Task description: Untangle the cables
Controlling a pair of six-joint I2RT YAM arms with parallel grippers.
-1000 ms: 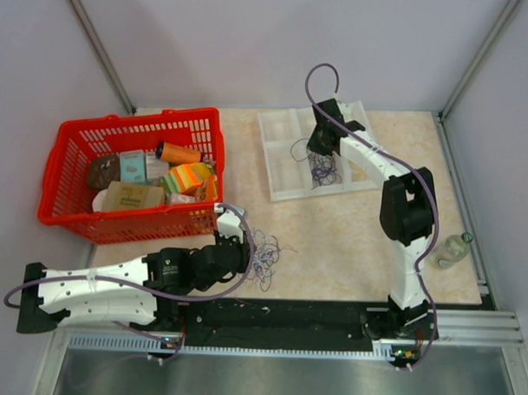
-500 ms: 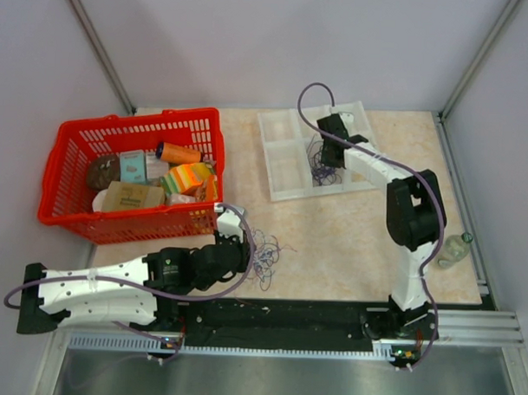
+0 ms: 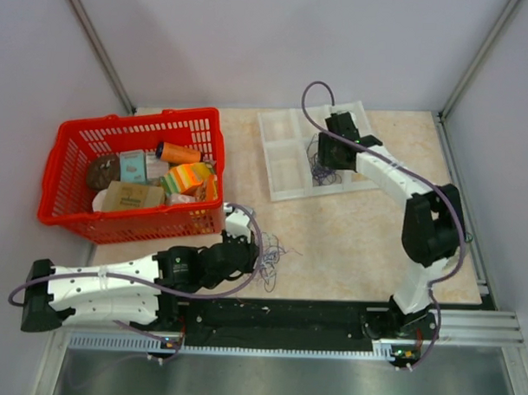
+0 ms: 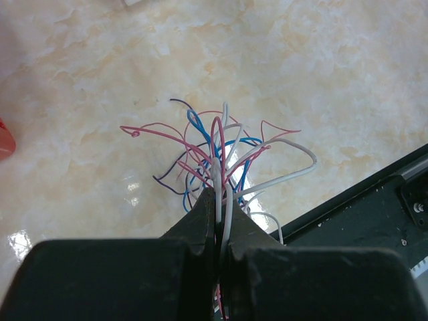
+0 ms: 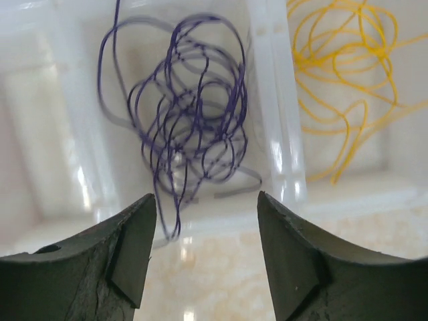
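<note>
A tangle of thin pink, blue, purple and white cables (image 4: 221, 150) lies on the marble table near the front edge. My left gripper (image 4: 217, 194) is shut on several of its white and pink strands; from above, the left gripper (image 3: 249, 249) sits just left of the cables (image 3: 269, 252). My right gripper (image 5: 206, 200) is open and holds nothing, hovering over a purple cable (image 5: 194, 127) coiled loose in one compartment of the white tray (image 3: 286, 177). A yellow cable (image 5: 341, 80) lies in the neighbouring compartment. From above, the right gripper (image 3: 329, 156) is over the tray's middle.
A red basket (image 3: 132, 115) full of boxes and packets stands at the left. A small bottle (image 3: 453, 250) lies at the table's right edge. The black rail (image 3: 286, 315) runs along the front, close to the tangle.
My right gripper has opened and let the purple cable drop into the tray compartment. The left arm has shifted slightly right, still shut on the tangle.
</note>
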